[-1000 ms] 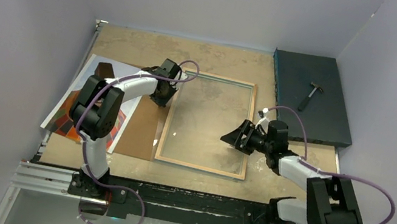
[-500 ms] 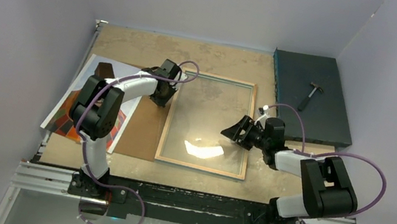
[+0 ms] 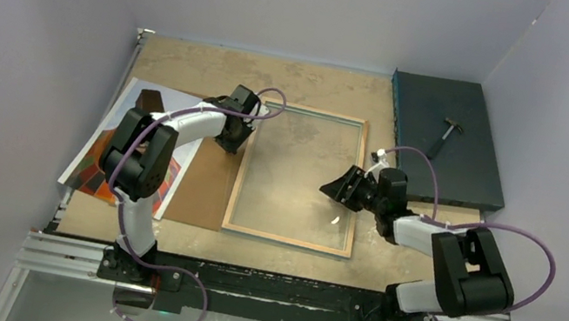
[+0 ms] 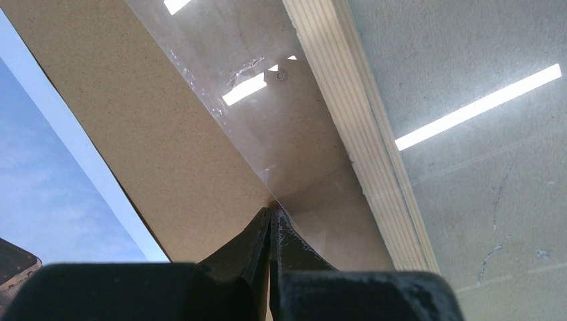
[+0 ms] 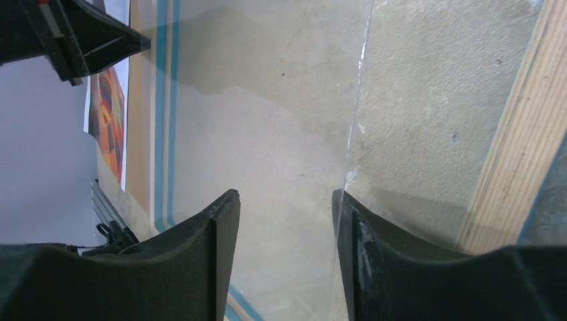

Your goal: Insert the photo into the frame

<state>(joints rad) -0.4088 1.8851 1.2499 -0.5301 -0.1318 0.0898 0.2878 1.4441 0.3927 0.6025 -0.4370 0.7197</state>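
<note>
Closest to me in the top view is my right gripper (image 3: pixel 335 186). It sits low over the right half of the frame (image 3: pixel 286 239), roughly 3 o'clock from the frame's middle, and points toward 9. Its fingers (image 5: pixel 200 267) stand well apart and aren't clamped on anything. On the wrist cam the edge of the clear sheet (image 5: pixel 267 134) runs down between them and ends right at the inner face of the finger on the right of that view.

The frame itself lies flat mid-table, pale wood side up, with just a sliver of blue showing along its outer edge on the right wrist cam.

Over at the frame's 9 to 10 o'clock side, my left gripper (image 3: pixel 232 144) is tips-down just outside the left rail. On its wrist cam the fingers are pressed together with no gap. The clear sheet's edge runs straight into the tips, so it looks nipped there. From that pinch the sheet spreads out over the frame's left rail and over part of the brown backing board (image 3: pixel 204 195), which lies flat just beside the frame.

The photo (image 3: pixel 92 169) isn't in the frame. It's picture-up at 9 o'clock, on the far side of the board from the frame, with its right edge meeting the board and my left arm crossing over it.

Way back at 1 o'clock there's a dark teal slab (image 3: pixel 455 173) with a small hammer (image 3: pixel 445 136) on it.
</note>
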